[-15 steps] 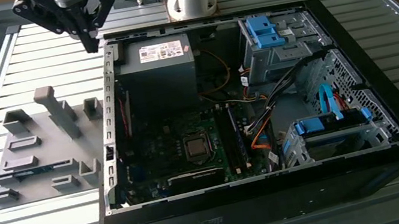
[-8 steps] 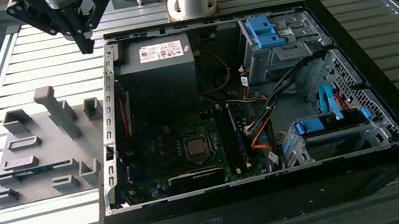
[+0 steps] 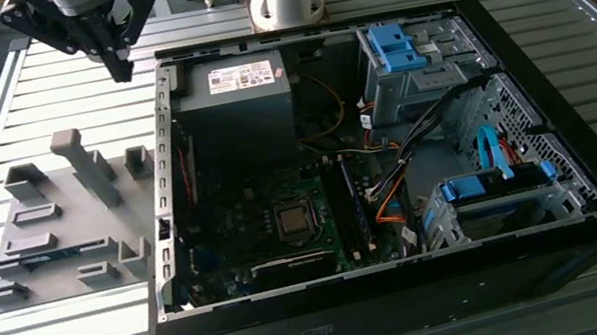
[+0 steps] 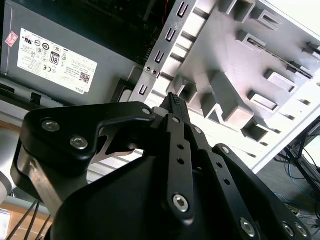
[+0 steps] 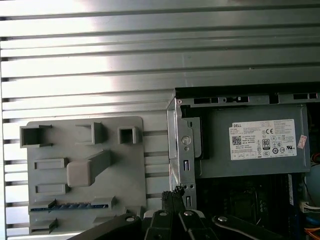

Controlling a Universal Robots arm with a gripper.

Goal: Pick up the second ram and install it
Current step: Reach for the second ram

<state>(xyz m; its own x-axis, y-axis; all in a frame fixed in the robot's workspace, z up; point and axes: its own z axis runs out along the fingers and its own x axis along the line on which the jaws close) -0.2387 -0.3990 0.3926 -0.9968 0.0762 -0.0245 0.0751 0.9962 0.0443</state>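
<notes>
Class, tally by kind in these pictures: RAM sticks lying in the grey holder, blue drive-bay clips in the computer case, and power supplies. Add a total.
RAM sticks in the grey holder: 1
Blue drive-bay clips: 2
Power supplies: 1
Total: 4

Most of the second ram [image 5: 75, 205] hidden in a slot of the grey holder [image 5: 125, 170]
</notes>
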